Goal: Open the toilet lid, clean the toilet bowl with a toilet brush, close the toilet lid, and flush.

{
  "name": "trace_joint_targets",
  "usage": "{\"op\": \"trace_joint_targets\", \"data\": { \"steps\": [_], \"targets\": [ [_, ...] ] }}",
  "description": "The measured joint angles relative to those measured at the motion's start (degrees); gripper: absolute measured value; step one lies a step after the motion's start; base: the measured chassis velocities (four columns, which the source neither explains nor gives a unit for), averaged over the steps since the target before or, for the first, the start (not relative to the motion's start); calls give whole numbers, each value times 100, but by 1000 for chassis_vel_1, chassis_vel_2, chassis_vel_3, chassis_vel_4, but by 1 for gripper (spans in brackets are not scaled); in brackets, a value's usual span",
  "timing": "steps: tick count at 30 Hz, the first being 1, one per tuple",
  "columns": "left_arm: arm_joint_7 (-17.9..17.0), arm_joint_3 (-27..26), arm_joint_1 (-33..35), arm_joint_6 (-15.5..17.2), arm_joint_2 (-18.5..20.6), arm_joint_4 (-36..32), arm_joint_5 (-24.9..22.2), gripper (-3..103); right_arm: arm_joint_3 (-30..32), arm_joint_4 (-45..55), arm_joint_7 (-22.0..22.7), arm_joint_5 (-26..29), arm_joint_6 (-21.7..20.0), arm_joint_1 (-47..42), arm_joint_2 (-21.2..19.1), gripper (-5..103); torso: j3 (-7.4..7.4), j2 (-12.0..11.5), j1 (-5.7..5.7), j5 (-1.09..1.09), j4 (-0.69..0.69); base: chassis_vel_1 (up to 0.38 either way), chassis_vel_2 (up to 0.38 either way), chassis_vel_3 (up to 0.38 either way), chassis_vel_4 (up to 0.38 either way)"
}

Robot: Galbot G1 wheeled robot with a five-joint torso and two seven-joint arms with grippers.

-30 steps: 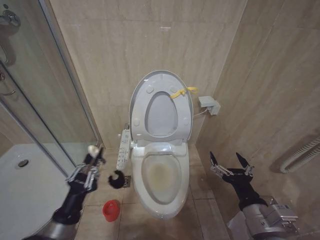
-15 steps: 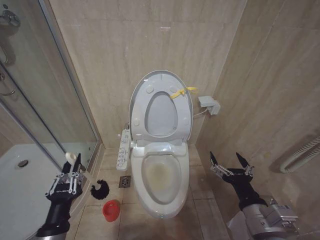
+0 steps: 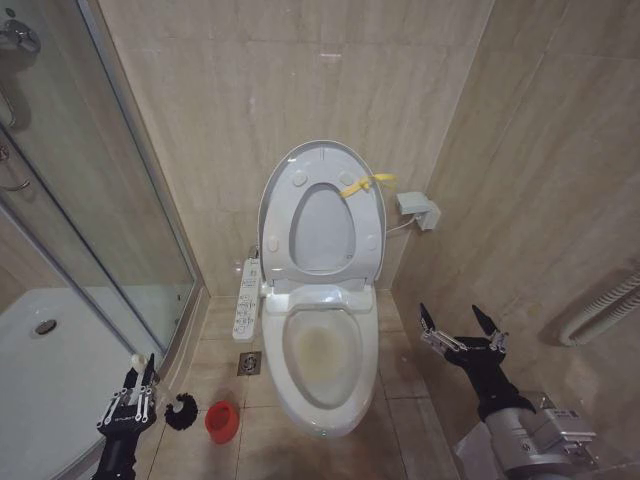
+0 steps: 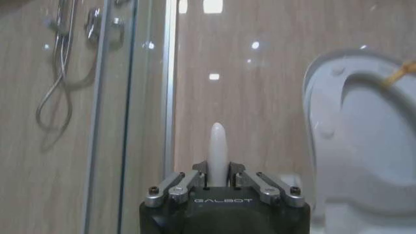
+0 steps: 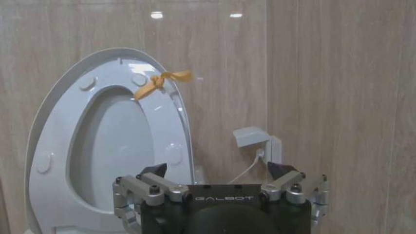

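Note:
The toilet lid (image 3: 322, 215) stands raised against the wall with the seat ring, a yellow ribbon (image 3: 365, 185) tied at its edge; it also appears in the wrist views (image 5: 97, 141) (image 4: 364, 136). Below it the toilet bowl (image 3: 322, 350) lies uncovered, with a yellowish stain inside. My left gripper (image 3: 130, 397) is low at the left, shut on the white handle (image 4: 217, 146) of the toilet brush, whose black bristle head (image 3: 181, 410) hangs near the floor beside the red holder cup (image 3: 222, 421). My right gripper (image 3: 462, 325) (image 5: 219, 171) waits open to the right of the bowl.
A glass shower enclosure (image 3: 90, 200) and its white tray (image 3: 50, 370) close off the left. A button panel (image 3: 246, 300) is on the bowl's left side, and a floor drain (image 3: 249, 363) lies below it. A wall box (image 3: 418, 210) and a ribbed hose (image 3: 600, 310) are on the right wall.
My left arm has dropped down and to the left with the brush, bringing the bristle head from beside the bowl to near the floor next to the red cup. The right arm stayed still.

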Motion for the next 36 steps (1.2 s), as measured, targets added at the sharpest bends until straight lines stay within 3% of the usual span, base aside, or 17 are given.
{"op": "trace_joint_targets", "data": {
  "steps": [4, 5, 12, 21, 31, 36],
  "targets": [
    [300, 79, -390, -165, 86, 578, -230, 21, 0, 0, 0, 0, 0, 0, 1, 100, 0, 0, 0, -1, -2, 0, 0, 0, 0],
    [499, 219, -756, -263, 146, 1026, -365, 21, 0, 0, -1, 0, 0, 0, 1, 100, 0, 0, 0, 0, 1, 0, 0, 0, 0],
    [1063, 640, -1715, -421, 212, 2192, -493, 21, 0, 0, 0, 0, 0, 0, 1, 100, 0, 0, 0, 1, -3, 0, 0, 0, 0],
    [1180, 1061, -2173, -421, 226, 3210, -668, 21, 0, 0, 0, 0, 0, 0, 1, 100, 0, 0, 0, 0, 0, 0, 0, 0, 0],
    [1342, 1066, -2301, -414, 281, 3572, -722, 21, 0, 0, 0, 0, 0, 0, 1, 100, 0, 0, 0, 2, -1, 0, 0, 0, 0],
    [1652, 1100, -2475, -413, 304, 3950, -946, 21, 0, 0, 0, 0, 0, 0, 1, 100, 0, 0, 0, 1, 0, 0, 0, 0, 0]
  ]
}}
